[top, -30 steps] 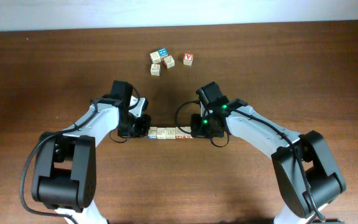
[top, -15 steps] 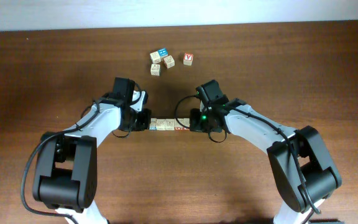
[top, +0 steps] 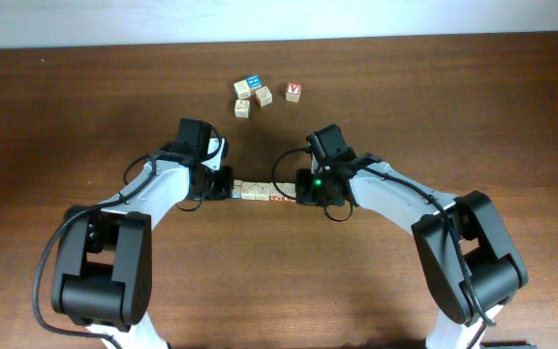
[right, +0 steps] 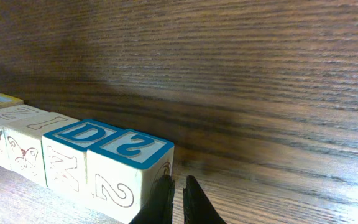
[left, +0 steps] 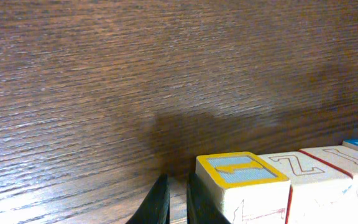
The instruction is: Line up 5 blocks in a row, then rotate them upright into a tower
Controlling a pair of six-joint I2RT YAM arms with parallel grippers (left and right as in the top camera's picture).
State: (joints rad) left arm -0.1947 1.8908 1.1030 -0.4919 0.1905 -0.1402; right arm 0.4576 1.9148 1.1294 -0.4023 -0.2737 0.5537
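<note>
Five pale wooden blocks point(top: 260, 192) lie touching in one row at the table's middle, tilted slightly down to the right. My left gripper point(top: 229, 187) is at the row's left end. Its jaws point(left: 177, 186) are shut to a thin slit with nothing between them, beside the yellow-rimmed end block point(left: 238, 169). My right gripper point(top: 298, 195) is at the right end. Its jaws point(right: 178, 186) are shut on nothing, and one finger point(right: 163, 196) rests against the side of the blue-rimmed "2" block point(right: 132, 146). A "D" block point(right: 82, 132) comes after it.
Farther back stands a loose cluster: a cube with a bright-blue top point(top: 253, 81), a cube with a red "V" point(top: 294, 91), and three pale cubes point(top: 263, 95) point(top: 243, 108). The brown table ends at a pale edge point(top: 356, 24) at the far side.
Both grippers and the row of blocks between them have moved a little away from the front edge. The row now slants slightly. A thin slit shows between each gripper's fingers.
</note>
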